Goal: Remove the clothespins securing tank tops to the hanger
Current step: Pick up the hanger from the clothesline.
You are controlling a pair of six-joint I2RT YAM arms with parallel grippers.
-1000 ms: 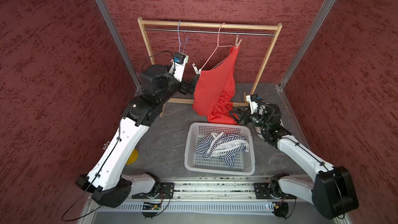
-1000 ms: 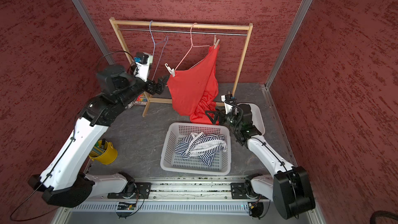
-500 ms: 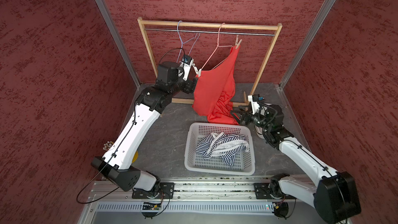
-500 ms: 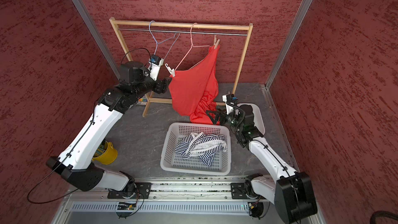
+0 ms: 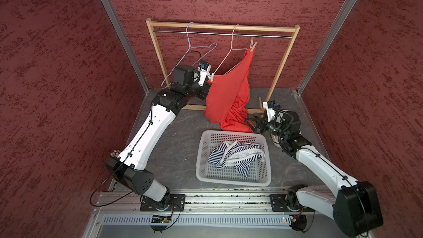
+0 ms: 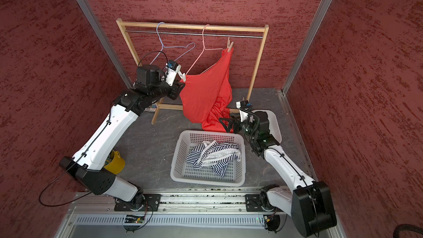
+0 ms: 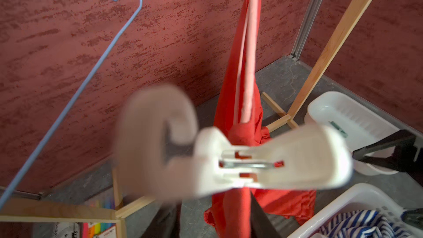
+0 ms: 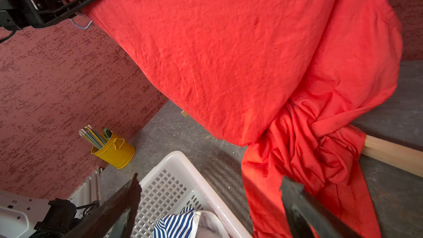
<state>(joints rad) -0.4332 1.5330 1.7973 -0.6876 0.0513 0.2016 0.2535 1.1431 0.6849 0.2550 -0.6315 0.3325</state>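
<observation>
- An orange-red cloth tank top [image 5: 229, 92] hangs from a pink wire hanger [image 7: 251, 42] on a wooden rack with a metal rail [image 5: 263, 27]. Its lower part lies bunched on the grey surface [image 5: 178, 147], over the rack's foot bar.
- A beige clothespin [image 5: 252, 45] pins one strap to the hanger's higher end, just under the rail.
- A white plastic clothespin with a curled end [image 7: 263, 163] clamps the other strap to the hanger's lower end.
- The left tool [image 6: 179, 85] is right at this white peg. In the left wrist view its two dark fingers [image 7: 261, 216] show just below the peg, on either side of the red cloth. They are still closing and have not yet shut.
- The right tool [image 6: 224, 125] sits low, just beside the bunched hem. Its jaws are spread wide and are not clamped on the cloth.
- A navy-and-white striped tank top [image 5: 235, 156] lies crumpled inside a white perforated plastic basket [image 5: 233, 180]. The basket stands on the surface in front of the rack, between the two arms.
- A blue wire hanger [image 7: 77, 92] hangs bare on the rail, beside the pink one, on the left arm's side.
- A yellow metal pot holding pencils [image 8: 114, 152] stands near the left arm's base.
</observation>
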